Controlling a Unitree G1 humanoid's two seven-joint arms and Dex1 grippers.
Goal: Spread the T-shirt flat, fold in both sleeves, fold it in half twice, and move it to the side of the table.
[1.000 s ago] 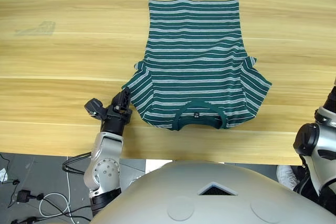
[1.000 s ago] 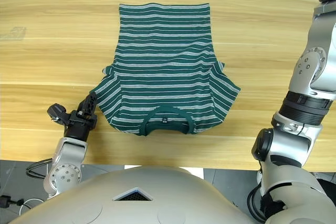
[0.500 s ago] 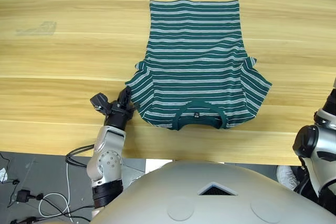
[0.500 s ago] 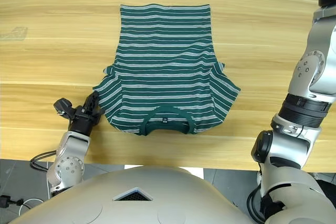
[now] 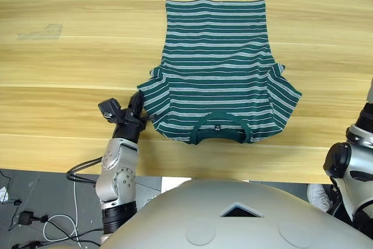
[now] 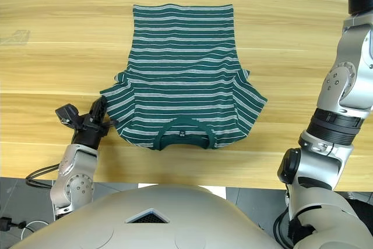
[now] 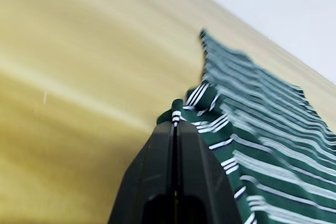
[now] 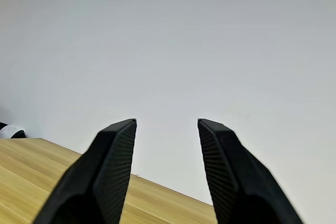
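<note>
Green striped T-shirt (image 5: 215,68), its edge pinched in the left pincer (image 7: 175,124).

The left gripper (image 5: 139,100) has edged forward onto the T-shirt (image 5: 215,56), and the tip of the left sleeve (image 5: 152,88) just ahead is now pinched between its closed jaws.

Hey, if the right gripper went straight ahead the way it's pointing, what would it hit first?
Nothing close, it seems: the right gripper, open, points out above the table toward a plain pale wall; how far off is unclear.
</note>
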